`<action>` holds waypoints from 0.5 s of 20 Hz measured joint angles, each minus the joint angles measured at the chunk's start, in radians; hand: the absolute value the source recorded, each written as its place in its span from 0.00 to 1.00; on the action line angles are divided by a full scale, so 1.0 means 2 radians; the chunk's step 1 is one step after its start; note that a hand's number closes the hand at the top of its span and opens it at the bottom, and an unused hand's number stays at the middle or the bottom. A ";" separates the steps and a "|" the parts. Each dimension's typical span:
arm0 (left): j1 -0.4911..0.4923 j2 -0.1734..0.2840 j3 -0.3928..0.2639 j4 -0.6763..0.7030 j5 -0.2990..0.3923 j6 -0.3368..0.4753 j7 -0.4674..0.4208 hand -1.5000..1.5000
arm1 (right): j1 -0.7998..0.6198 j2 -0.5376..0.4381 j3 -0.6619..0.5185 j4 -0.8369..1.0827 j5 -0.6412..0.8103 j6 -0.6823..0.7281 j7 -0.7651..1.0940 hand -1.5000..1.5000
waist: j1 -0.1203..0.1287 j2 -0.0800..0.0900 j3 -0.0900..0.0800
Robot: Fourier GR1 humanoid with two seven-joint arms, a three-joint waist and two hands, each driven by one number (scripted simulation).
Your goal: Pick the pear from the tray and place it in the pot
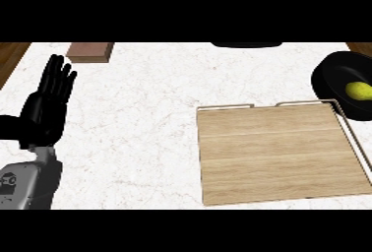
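Note:
A yellow-green pear [358, 90] lies inside the black pot [335, 74] at the right edge of the counter. Next to the pot, in front and to its left, sits the wooden tray [280, 152] with a thin metal rail, and nothing rests on it. My left hand [45, 108] stands at the far left with its fingers straight and pointing up, holding nothing. My right hand does not show.
A brown block [91, 51] lies at the counter's far edge on the left. A dark object [247, 44] is cut off at the top middle. White marble counter [138, 128] stretches between my left hand and the tray.

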 measured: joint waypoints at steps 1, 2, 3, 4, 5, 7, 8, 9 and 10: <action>0.002 0.001 0.000 -0.001 0.000 -0.002 -0.001 0.50 | 0.011 -0.006 -0.009 0.001 -0.008 0.008 -0.009 0.00 | 0.001 0.000 0.000; -0.003 -0.001 0.000 0.004 -0.003 0.000 -0.002 0.50 | 0.023 -0.009 -0.017 0.000 -0.016 0.015 -0.017 0.00 | 0.000 0.000 0.000; -0.002 -0.002 0.000 0.005 -0.003 0.000 -0.002 0.50 | 0.038 -0.015 -0.025 -0.009 -0.024 0.024 -0.018 0.00 | -0.001 0.000 0.000; -0.002 -0.003 -0.002 -0.001 -0.004 0.001 0.005 0.50 | 0.052 -0.010 -0.028 -0.018 -0.029 0.022 -0.022 0.00 | -0.001 0.000 0.000; 0.000 -0.004 -0.003 -0.007 -0.007 0.003 0.008 0.50 | 0.065 -0.016 -0.035 -0.023 -0.038 0.034 -0.024 0.00 | 0.000 0.000 0.000; 0.003 -0.007 -0.004 -0.008 -0.010 0.004 0.005 0.50 | 0.088 -0.024 -0.045 -0.035 -0.051 0.047 -0.024 0.00 | 0.000 0.000 0.000; 0.004 -0.006 -0.001 -0.003 -0.010 0.002 -0.002 0.50 | 0.105 -0.027 -0.051 -0.047 -0.058 0.055 -0.020 0.00 | -0.001 -0.001 0.000; 0.001 -0.006 0.002 0.005 -0.009 0.000 -0.005 0.50 | 0.118 -0.026 -0.057 -0.051 -0.063 0.060 -0.026 0.00 | -0.001 0.000 0.000; -0.003 -0.005 0.003 0.009 -0.009 -0.001 -0.003 0.50 | 0.130 -0.029 -0.064 -0.056 -0.069 0.065 -0.027 0.00 | -0.001 0.000 0.000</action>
